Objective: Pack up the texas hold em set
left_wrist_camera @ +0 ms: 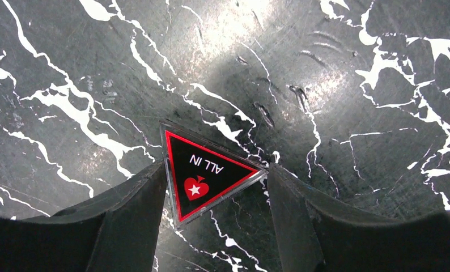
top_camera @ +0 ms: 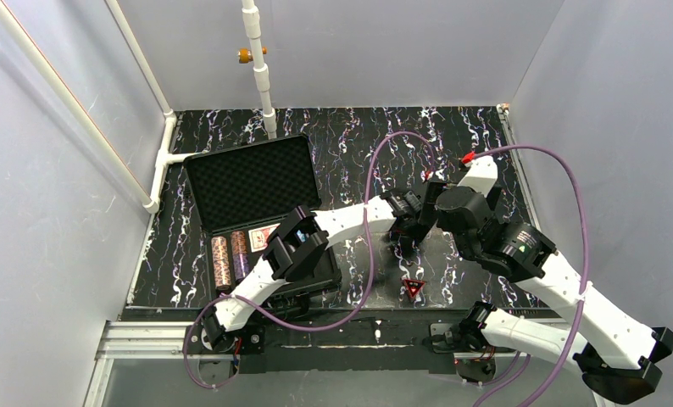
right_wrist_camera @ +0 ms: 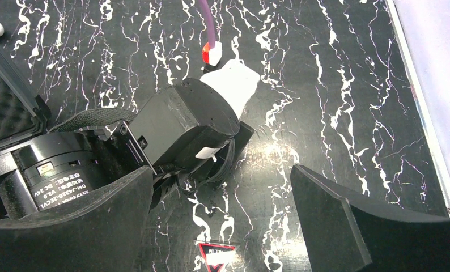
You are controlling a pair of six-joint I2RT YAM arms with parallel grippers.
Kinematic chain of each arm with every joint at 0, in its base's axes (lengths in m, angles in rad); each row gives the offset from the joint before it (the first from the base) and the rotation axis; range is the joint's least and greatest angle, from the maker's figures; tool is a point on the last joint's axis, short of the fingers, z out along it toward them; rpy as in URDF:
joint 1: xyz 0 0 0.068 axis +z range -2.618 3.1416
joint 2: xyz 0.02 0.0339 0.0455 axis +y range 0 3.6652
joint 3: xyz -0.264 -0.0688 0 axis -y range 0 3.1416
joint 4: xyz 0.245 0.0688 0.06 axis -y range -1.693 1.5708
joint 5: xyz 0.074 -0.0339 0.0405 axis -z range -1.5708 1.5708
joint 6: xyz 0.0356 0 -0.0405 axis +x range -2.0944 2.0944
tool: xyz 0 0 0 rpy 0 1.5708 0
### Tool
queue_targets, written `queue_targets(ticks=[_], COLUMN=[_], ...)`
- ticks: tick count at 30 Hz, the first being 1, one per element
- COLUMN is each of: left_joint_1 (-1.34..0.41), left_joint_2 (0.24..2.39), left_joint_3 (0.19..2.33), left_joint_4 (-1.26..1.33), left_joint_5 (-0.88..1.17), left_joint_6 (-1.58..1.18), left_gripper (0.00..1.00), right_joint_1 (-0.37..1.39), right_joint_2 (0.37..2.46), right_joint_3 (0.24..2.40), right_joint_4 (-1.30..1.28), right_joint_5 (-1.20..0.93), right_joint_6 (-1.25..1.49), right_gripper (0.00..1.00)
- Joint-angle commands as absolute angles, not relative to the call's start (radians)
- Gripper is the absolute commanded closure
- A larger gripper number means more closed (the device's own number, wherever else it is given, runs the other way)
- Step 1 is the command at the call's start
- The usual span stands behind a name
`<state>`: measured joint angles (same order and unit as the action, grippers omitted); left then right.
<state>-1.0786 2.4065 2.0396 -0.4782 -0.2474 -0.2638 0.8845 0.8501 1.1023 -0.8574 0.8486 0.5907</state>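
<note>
The black case lies open at the left of the top view, its foam-lined lid (top_camera: pixel 253 182) laid back. Its tray holds chip stacks (top_camera: pixel 223 259) and a red card deck (top_camera: pixel 264 236); my left arm covers the rest of the tray. The red "ALL IN" triangle (top_camera: pixel 413 287) lies flat on the table. My left gripper (top_camera: pixel 405 233) is closed on a second one; in the left wrist view (left_wrist_camera: pixel 216 169) that triangle (left_wrist_camera: pixel 203 178) shows between its fingers. My right gripper (top_camera: pixel 440 202) is open and empty (right_wrist_camera: pixel 223 175) just beside the left wrist, the first triangle (right_wrist_camera: pixel 217 255) below it. No blue deck or orange discs show.
A white pipe (top_camera: pixel 261 76) stands at the back and a pipe frame (top_camera: pixel 159 165) runs along the left. Purple cables (top_camera: pixel 371 178) loop over both arms. The table's right edge (right_wrist_camera: pixel 421 113) is close to my right gripper. Grey walls enclose the table.
</note>
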Motion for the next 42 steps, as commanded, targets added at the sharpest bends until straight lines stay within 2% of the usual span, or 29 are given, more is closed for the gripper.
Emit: queue_targets(ticks=[1,19,33,42], left_joint_1=[-1.092,-1.094,-1.094,-1.074], left_joint_2=[2.275,2.123,1.905,1.793], left_joint_3=[2.014,1.927,1.675,1.562], left_joint_4=[-0.517,-0.568,-0.574,-0.581], left_joint_5=[-0.275,-0.312,-0.450,-0.500], left_joint_6=[-0.257,-0.298,-0.346,-0.356], left_gripper=[0.66,0.73,0.75,0.77], right_joint_1=[0.881,0.880,0.880,0.881], right_joint_2=[0.842,0.845,0.781,0.690], right_joint_3=[1.139,1.173,1.164,1.131], right_joint_4=[-0.816,-0.785,-0.673,-0.508], right_joint_5=[0.853,0.836,0.813,0.704], right_joint_6=[0.580,0.546,0.522,0.463], right_gripper=[0.02,0.02,0.02,0.02])
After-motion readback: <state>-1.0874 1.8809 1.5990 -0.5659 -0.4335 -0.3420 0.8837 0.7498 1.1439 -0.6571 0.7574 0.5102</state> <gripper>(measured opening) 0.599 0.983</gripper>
